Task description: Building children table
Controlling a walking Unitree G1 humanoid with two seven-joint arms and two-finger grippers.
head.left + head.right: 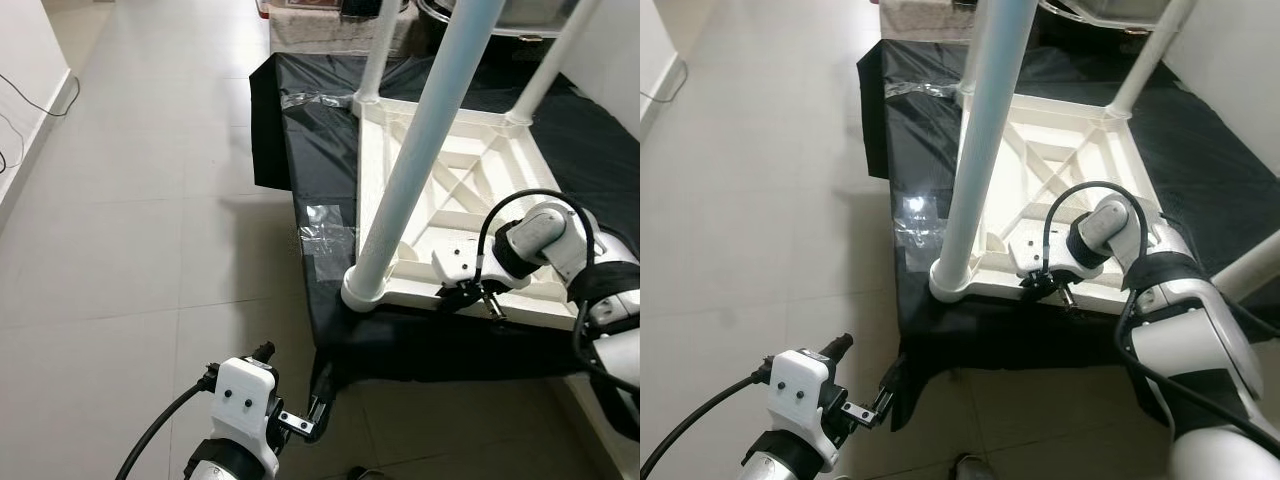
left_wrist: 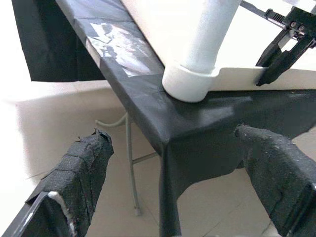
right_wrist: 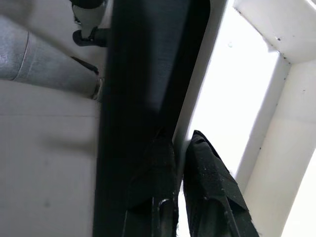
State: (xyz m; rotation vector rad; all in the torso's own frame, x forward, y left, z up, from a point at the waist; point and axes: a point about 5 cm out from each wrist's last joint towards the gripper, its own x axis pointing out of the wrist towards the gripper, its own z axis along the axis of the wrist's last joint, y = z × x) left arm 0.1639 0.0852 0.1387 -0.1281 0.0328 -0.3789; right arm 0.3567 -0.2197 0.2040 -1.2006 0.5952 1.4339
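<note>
Left eye view: white children table (image 1: 470, 190) flipped upside down on a desk (image 1: 320, 170) draped in black cloth, ribbed underside up, legs plugged into corner sockets; near leg (image 1: 420, 150) seated in the front corner socket (image 1: 362, 290), two more legs (image 1: 380, 45) standing at the far corners. Right gripper (image 1: 470, 296) down at the near rim of the tabletop, just right of that socket. Left gripper (image 1: 305, 418) at about desk-top height, short of the desk corner, apart from everything. Right eye view: same layout, plus a fourth leg (image 1: 1252, 265) angling in past the right arm, so assembly looks close to done. Left wrist view: fingers (image 2: 79, 173) spread wide with nothing between them, aimed at the desk corner; taped patch (image 2: 118, 42) on the cloth and a thin metal desk leg (image 2: 131, 163) visible underneath, detail missing from the head views. Right wrist view: fingers (image 3: 207, 168) pinched on the thin white rim edge, one either side; confirms the grasp that the head views leave ambiguous. Step in hand, by judgement: steadying or shifting the tabletop by its rim. Next likely needs a second hold from the left side before lifting or turning upright; one-point pinch on a thin rim risks slipping.
</note>
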